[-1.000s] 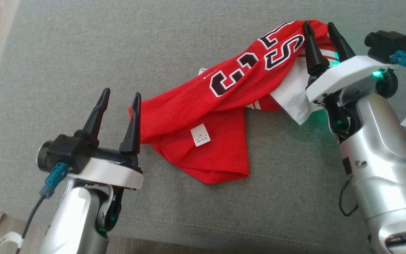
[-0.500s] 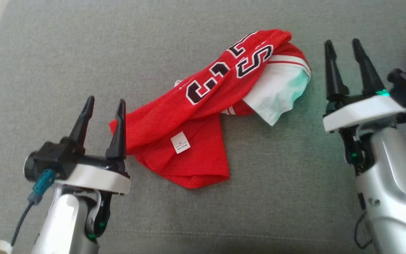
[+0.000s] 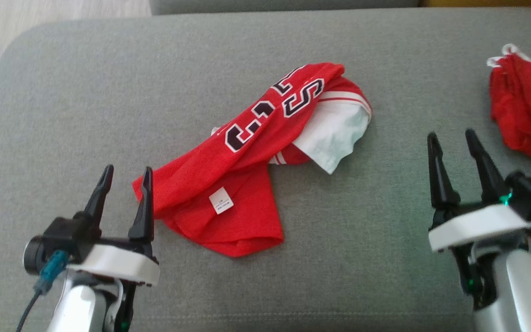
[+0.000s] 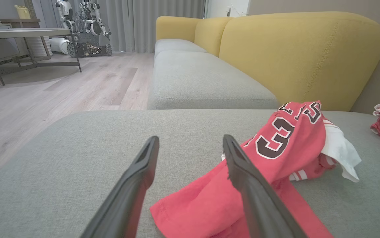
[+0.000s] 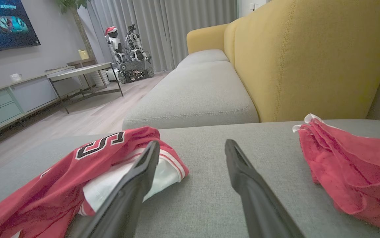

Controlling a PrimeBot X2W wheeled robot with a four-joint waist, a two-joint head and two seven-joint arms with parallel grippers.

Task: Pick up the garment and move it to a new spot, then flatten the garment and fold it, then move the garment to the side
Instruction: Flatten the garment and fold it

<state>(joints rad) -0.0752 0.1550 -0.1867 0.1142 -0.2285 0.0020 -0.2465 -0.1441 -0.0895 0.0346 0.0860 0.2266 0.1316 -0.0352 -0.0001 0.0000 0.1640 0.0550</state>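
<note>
The right gripper (image 5: 191, 143) keeps its two dark fingers apart over the grey fabric seat cushion (image 5: 206, 195). A crumpled red jersey (image 5: 61, 178) lies at the left, another red cloth (image 5: 341, 158) at the right.

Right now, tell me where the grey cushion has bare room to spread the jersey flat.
Bare: the far-left stretch of the cushion, up to the jersey; the gap between the jersey's white end and the second red garment, ahead of the right claw; the near strip between the claws. Crowded: the near left, where the left claw sits by the jersey's corner.
</note>
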